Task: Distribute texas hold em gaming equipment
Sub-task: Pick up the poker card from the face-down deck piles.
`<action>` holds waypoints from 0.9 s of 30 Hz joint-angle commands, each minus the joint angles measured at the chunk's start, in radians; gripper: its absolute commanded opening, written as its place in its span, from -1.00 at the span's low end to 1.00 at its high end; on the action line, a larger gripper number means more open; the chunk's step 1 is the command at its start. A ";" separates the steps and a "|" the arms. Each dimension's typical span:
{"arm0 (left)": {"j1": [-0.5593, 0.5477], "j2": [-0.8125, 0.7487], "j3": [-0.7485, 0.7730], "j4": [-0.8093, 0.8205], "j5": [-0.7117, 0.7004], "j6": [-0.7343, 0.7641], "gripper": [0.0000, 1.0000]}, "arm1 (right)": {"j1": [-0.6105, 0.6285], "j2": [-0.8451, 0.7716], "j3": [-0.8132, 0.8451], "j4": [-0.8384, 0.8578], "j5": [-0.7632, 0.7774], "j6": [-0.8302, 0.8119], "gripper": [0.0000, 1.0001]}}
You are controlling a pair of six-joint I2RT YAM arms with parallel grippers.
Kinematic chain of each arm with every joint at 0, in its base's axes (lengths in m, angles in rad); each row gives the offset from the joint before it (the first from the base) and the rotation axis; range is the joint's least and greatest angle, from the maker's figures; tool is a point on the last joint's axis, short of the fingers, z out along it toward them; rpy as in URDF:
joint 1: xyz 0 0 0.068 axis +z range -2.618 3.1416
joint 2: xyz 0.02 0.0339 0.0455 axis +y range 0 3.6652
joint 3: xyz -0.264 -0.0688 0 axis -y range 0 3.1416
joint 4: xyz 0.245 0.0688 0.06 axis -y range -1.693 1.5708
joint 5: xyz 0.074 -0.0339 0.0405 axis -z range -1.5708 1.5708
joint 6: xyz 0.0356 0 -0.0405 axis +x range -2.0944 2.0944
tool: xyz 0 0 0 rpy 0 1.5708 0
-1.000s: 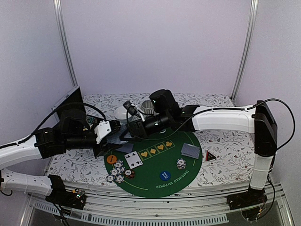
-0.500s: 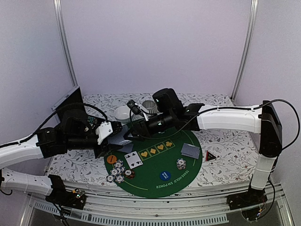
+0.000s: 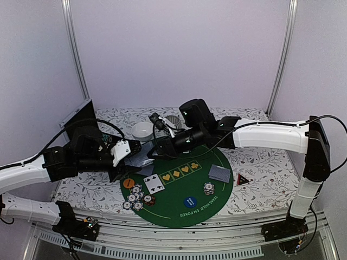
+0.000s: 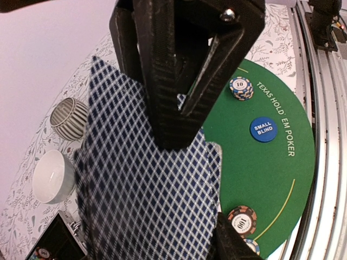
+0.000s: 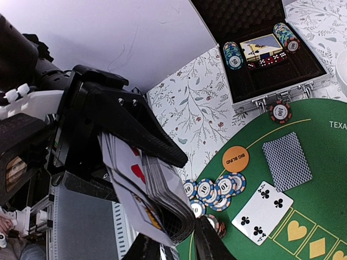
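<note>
My left gripper [image 3: 129, 157] is shut on a deck of blue-diamond-backed playing cards [image 4: 146, 195], held above the left edge of the green mat [image 3: 176, 211]. My right gripper [image 5: 176, 246] reaches in from the right and is pinched on the deck's edge [image 5: 173, 227]. In the left wrist view its fingers [image 4: 173, 108] meet over the top card's back. On the mat lie one face-up card [image 3: 154, 183], face-down cards [image 3: 219, 173], an orange disc [image 3: 128, 183], a blue disc [image 3: 189, 202], and chips [image 3: 136, 198] [image 3: 209, 188]. A red-black triangle [image 3: 243, 179] lies right of the mat.
An open black case [image 5: 265, 49] with chips and cards stands at the far left, its lid [image 3: 84, 122] raised. A white bowl [image 3: 142, 130] and a striped grey bowl [image 3: 171, 120] sit behind the mat. The table's front rail [image 3: 179, 238] runs below.
The right arm has shifted slightly right, and its jaws have closed. The left gripper has kept the deck nearly still.
</note>
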 commanded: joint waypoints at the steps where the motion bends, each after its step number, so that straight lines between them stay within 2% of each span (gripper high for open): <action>1: 0.001 0.001 0.011 0.014 -0.001 -0.005 -0.15 | -0.007 -0.053 -0.012 -0.032 0.012 -0.010 -0.59; 4: 0.001 0.001 0.011 0.014 -0.001 -0.005 -0.15 | -0.006 -0.066 -0.012 -0.052 0.022 -0.016 -0.60; 13: 0.001 0.002 0.011 0.013 -0.001 -0.003 -0.15 | -0.008 -0.097 -0.013 -0.103 0.049 -0.033 -0.93; 21: 0.003 0.009 0.011 0.012 -0.011 -0.003 -0.15 | -0.020 -0.189 -0.031 -0.154 0.081 -0.066 -0.96; 24: 0.004 0.005 0.009 0.017 -0.035 -0.006 -0.15 | -0.037 -0.259 -0.062 -0.166 0.144 -0.089 -0.96; 27: 0.012 0.007 0.012 0.028 -0.079 -0.017 -0.14 | -0.058 -0.325 -0.110 -0.180 0.273 -0.121 -0.96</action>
